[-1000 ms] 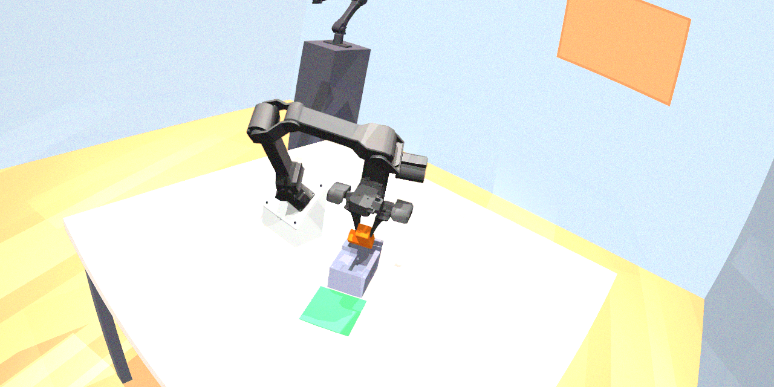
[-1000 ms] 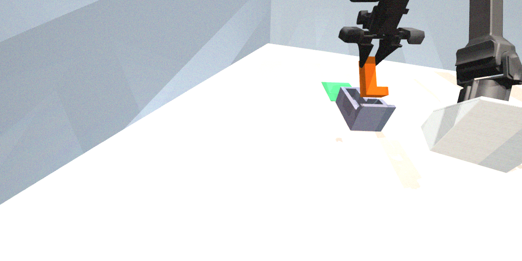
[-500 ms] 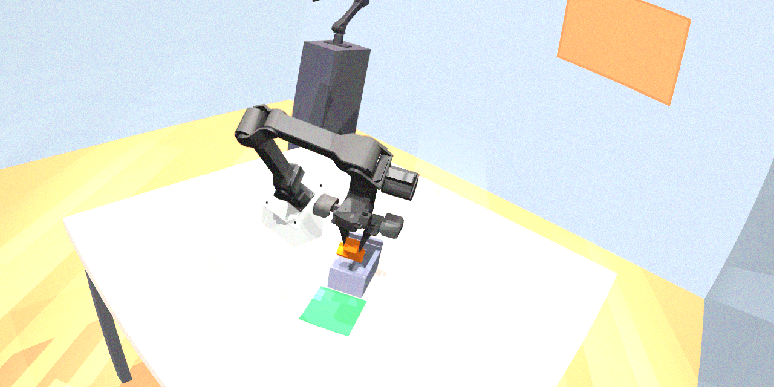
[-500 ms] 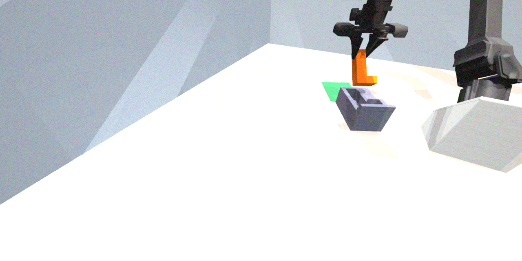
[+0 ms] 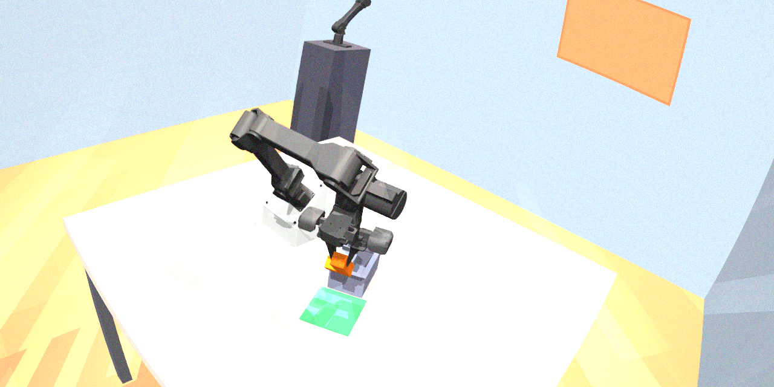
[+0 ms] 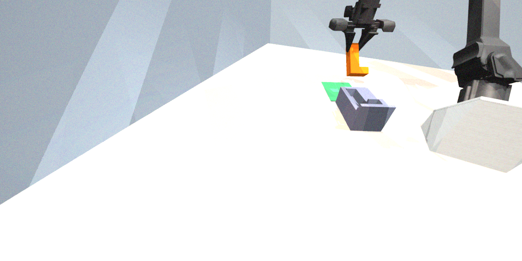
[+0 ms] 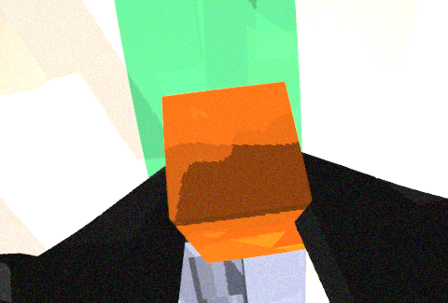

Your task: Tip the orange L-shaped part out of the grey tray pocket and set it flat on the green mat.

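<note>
My gripper [image 5: 340, 252] [image 6: 354, 45] [image 7: 231, 172] is shut on the top end of the orange L-shaped part [image 5: 339, 263] [image 6: 353, 65] [image 7: 231, 160]. The part hangs upright in the air, its foot at the bottom, clear of the grey tray [image 5: 360, 276] [image 6: 365, 111] [image 7: 274, 291]. The tray's L-shaped pocket [image 6: 361, 98] is empty. The green mat [image 5: 331, 310] [image 6: 332, 89] [image 7: 205, 36] lies flat on the table just beyond the tray. In the wrist view the part hangs over the near edge of the mat, with the tray below it in the picture.
The white table [image 5: 487, 298] [image 6: 219, 149] carries the arm's pale base block [image 5: 289, 225] [image 6: 474, 131] behind the tray. A dark pillar [image 5: 330, 89] with a small arm on top stands beyond the table's far corner.
</note>
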